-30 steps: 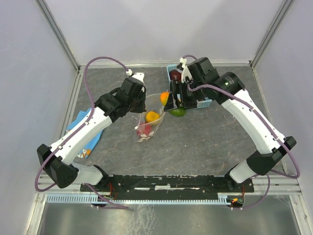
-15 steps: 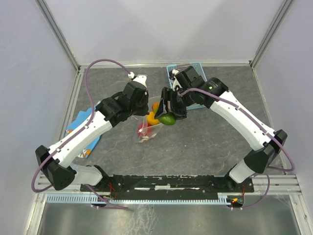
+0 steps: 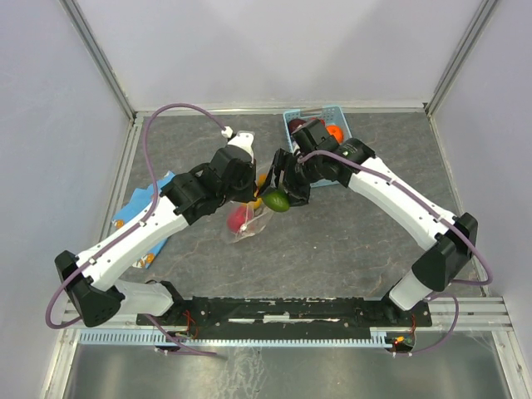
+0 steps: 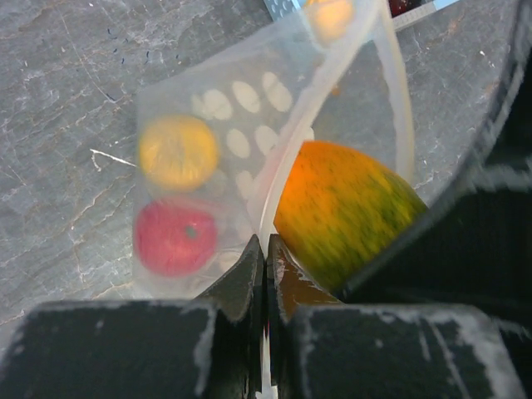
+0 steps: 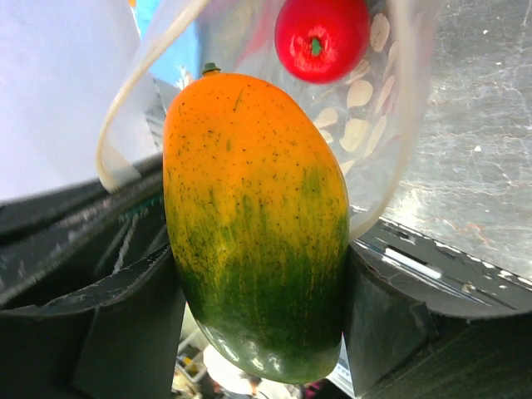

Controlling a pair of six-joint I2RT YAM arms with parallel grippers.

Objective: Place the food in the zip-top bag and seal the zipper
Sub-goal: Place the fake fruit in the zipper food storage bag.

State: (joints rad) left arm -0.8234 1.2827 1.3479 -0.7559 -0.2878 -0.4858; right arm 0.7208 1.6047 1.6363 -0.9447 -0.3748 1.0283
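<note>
My left gripper [image 3: 252, 194] [image 4: 266, 249] is shut on the whitish zipper strip [image 4: 287, 158] of the zip-top bag [image 3: 243, 223] [image 4: 241, 100] and holds its mouth open. A red fruit [image 4: 174, 237] [image 5: 322, 33] and a yellow-orange fruit [image 4: 177, 152] lie inside the bag. My right gripper [image 3: 279, 198] [image 5: 262, 291] is shut on an orange-and-green mango [image 3: 277, 200] [image 5: 253, 224] [image 4: 341, 208], with its orange end at the bag's open mouth [image 5: 133, 91]. The bag's bottom hangs above the table.
A light-blue basket [image 3: 332, 110] stands at the back behind the right arm, with an orange fruit [image 3: 333, 131] and a dark maroon fruit [image 3: 299, 127] in it. A blue cloth [image 3: 137, 220] lies at the left under the left arm.
My right gripper has carried the mango left and nearer, from beside the basket to the bag's mouth. My left gripper and the bag have shifted slightly nearer.
</note>
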